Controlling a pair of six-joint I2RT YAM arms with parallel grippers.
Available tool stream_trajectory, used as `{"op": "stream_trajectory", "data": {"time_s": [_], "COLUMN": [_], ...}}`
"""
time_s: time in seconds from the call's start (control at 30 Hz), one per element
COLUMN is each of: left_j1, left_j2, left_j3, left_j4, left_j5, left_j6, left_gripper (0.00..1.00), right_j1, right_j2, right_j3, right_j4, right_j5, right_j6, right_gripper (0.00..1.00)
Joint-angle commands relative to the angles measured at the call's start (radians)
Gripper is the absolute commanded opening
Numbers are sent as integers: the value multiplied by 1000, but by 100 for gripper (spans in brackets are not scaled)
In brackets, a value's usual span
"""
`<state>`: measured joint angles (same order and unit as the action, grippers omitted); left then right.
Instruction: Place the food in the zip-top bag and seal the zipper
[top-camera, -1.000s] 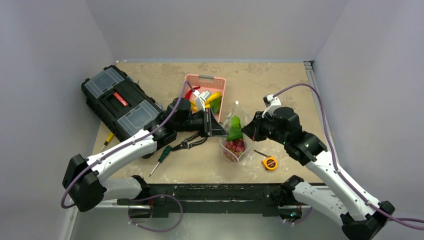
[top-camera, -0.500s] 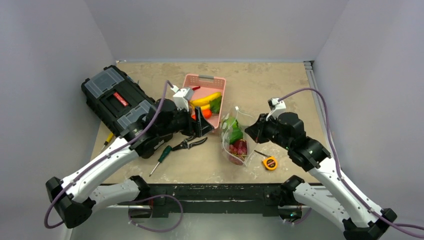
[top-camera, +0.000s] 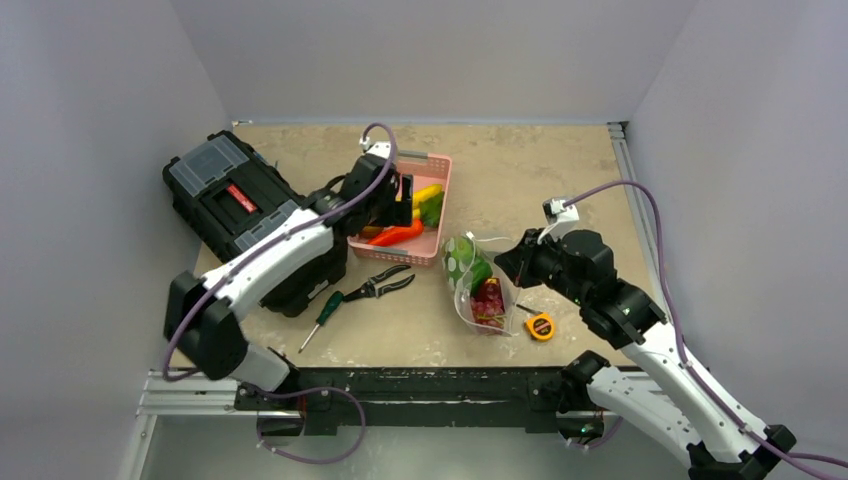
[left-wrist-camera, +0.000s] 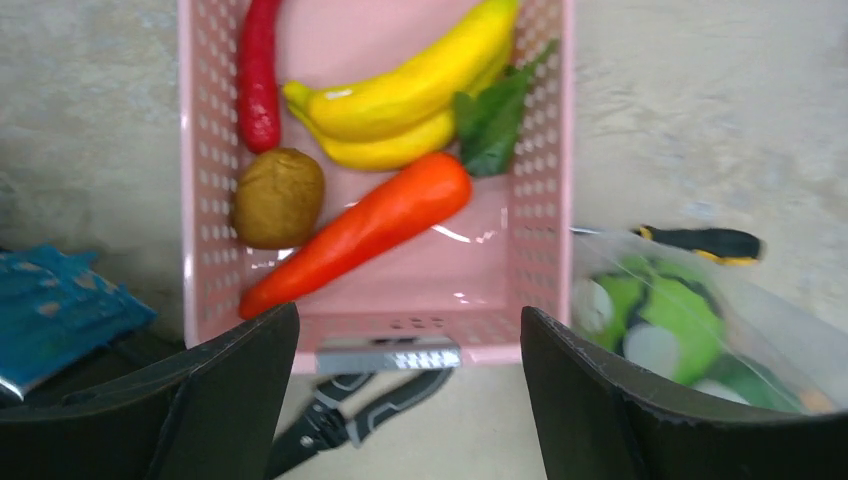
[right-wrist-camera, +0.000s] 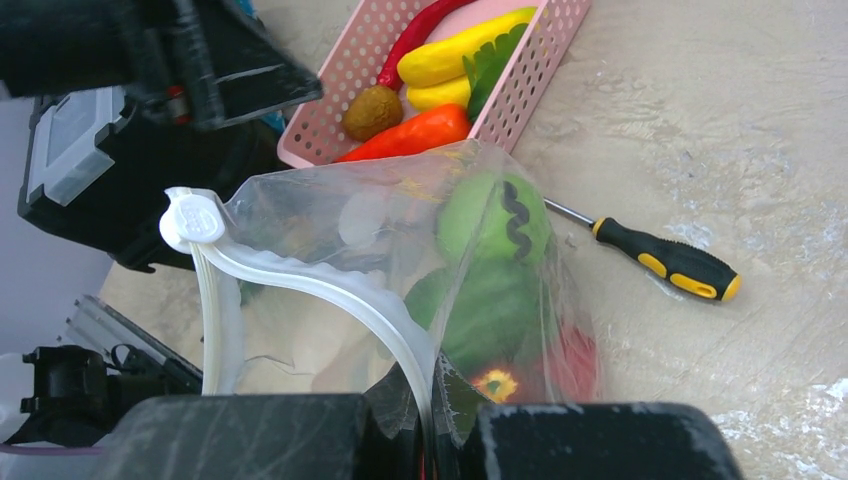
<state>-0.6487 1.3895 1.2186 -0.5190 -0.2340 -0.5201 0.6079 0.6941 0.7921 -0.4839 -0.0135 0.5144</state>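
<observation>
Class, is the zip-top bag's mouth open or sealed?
Open: the zipper strips of the zip-top bag gape apart; the right hand pinches its rim.

One bag (top-camera: 470, 275), one basket (left-wrist-camera: 565, 150), two bananas (left-wrist-camera: 410, 85), one carrot (left-wrist-camera: 370, 225), one chili (left-wrist-camera: 258, 75).

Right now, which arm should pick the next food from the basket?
Left. The left fingers are open directly over the pink basket, above the carrot. The right fingers are shut on the zip-top bag at its rim, busy holding it.
</observation>
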Motion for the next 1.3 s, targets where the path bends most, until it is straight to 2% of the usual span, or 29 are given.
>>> {"op": "stream_trajectory", "data": {"time_s": [0.0, 0.13, 0.37, 0.63, 0.8, 1.03, 1.17, 1.27], "left_j1": [54, 100, 128, 129, 128, 128, 128, 127], "left_j2": [191, 360, 573, 666, 741, 794, 805, 777], "left_j3": [209, 364, 519, 537, 601, 600, 585, 556], "left_j4": [-143, -232, -325, -330, -390, -435, -452, -432], "left_j5": [-109, -92, -92, -102, -117, -105, -65, -54], "left_j6": [114, 177, 262, 291, 299, 281, 264, 259], "left_gripper": [80, 78, 72, 68, 67, 63, 52, 35], "right_j1": [-2, -2, -2, -2, -3, -2, -3, -3], "right_j2": [-12, -20, -24, -14, -29, -42, -37, -20], "right_j3": [-3, 3, 13, 8, 20, 16, 13, 21], "right_j4": [52, 39, 33, 38, 32, 25, 33, 35], "right_j5": [21, 26, 30, 17, 18, 23, 17, 18], "right_j6": [-22, -29, -26, -29, -12, -2, 2, -1], "right_gripper": [0, 0, 0, 0, 0, 0, 0, 0]}}
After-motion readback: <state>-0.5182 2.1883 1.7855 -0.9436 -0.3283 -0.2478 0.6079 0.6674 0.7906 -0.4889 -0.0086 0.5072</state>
